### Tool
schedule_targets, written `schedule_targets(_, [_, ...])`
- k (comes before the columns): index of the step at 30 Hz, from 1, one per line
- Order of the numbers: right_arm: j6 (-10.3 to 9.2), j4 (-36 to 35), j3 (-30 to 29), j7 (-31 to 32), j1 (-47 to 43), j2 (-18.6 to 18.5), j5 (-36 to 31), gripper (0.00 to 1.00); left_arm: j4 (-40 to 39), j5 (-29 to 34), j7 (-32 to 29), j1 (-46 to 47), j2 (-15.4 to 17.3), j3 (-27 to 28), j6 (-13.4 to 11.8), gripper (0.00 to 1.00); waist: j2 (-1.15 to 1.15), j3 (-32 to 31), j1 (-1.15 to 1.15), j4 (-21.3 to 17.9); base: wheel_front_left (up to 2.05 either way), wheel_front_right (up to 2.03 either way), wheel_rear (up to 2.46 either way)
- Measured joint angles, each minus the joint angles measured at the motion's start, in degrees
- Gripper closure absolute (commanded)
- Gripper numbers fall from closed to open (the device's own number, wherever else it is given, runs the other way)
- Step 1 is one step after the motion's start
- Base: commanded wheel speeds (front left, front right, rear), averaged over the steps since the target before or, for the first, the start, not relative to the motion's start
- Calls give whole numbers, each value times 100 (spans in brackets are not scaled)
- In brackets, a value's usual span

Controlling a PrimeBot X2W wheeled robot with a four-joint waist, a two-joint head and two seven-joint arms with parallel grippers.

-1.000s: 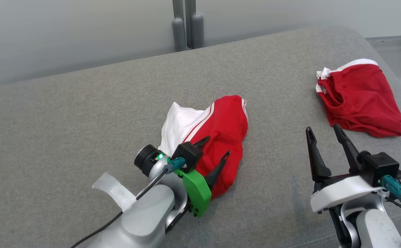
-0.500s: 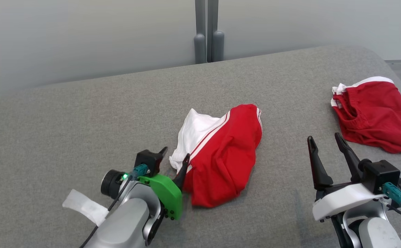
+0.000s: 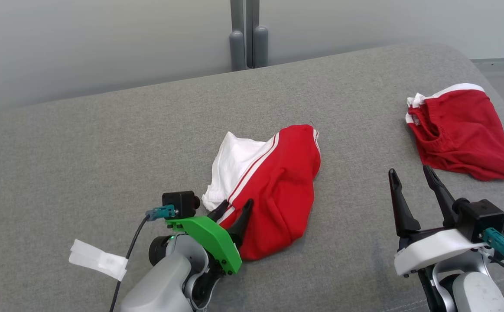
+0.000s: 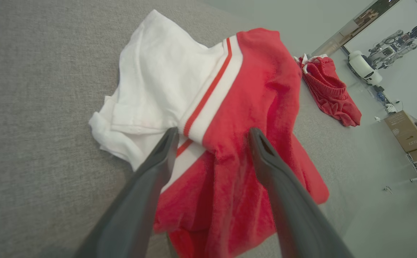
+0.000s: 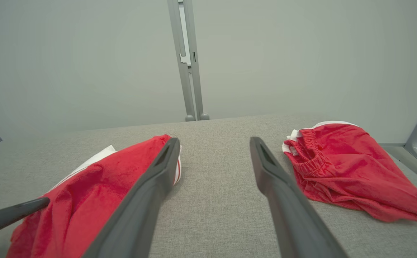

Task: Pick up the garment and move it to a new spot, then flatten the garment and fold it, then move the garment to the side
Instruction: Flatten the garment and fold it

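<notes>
Garment (image 3: pixel 278 186), red with a white panel and striped trim, lies crumpled near the middle of the grey fabric surface (image 3: pixel 82 151). At far left, a white tape strip (image 3: pixel 98 260) hangs from the left arm's cable, apart from the garment. Next, the left gripper (image 3: pixel 238 202) is positioned at the garment's near left edge with its jaws spread wide. In the left wrist view the two fingers straddle the stripe where white meets red (image 4: pixel 213 130). No fabric is gripped, and contact with the cloth cannot be confirmed. Right of the garment, the right gripper (image 3: pixel 409 170) hangs over bare surface, jaws fully apart and empty. At far right, red shorts (image 3: pixel 464 134) with an elastic waistband lie bunched, well apart from the garment.
</notes>
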State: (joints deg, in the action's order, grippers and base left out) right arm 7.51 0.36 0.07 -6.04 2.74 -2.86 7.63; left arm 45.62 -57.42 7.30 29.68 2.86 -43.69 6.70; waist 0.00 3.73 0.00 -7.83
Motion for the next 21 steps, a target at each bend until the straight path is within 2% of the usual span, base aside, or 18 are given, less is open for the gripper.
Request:
schedule_targets(5, [0,8,11,-4,28,0,-11,0,7,-274,-167,-10,-3,-98,-71,0,0,57,0,-108,0,0,0])
schedule_targets(12, [0,20,-13,-14,78,1,-11,0,-247,-1107,-310,-9,-5,-47,-114,0,0,125,0,-234,0,0,0])
schedule_targets(13, [0,20,-18,-18,92,0,-11,0,-289,-1201,-264,-1,-7,-27,-114,13,0,133,0,-247,0,0,0])
schedule_targets(14, [0,22,-21,-19,98,0,-11,0,-324,-1303,-221,10,-7,-2,-115,46,0,140,0,-257,0,0,0])
schedule_targets(15, [0,29,-20,-20,99,1,-11,0,-355,-1427,-179,21,-4,19,-120,68,0,144,0,-266,0,0,0])
schedule_targets(16, [0,35,-18,-32,100,0,-11,0,-380,-1500,-122,36,-5,27,-125,100,0,146,0,-275,0,0,0])
schedule_targets(21, [0,64,-18,-60,108,1,-7,0,-309,-1568,204,182,-8,-43,-216,100,0,139,0,-290,0,0,0])
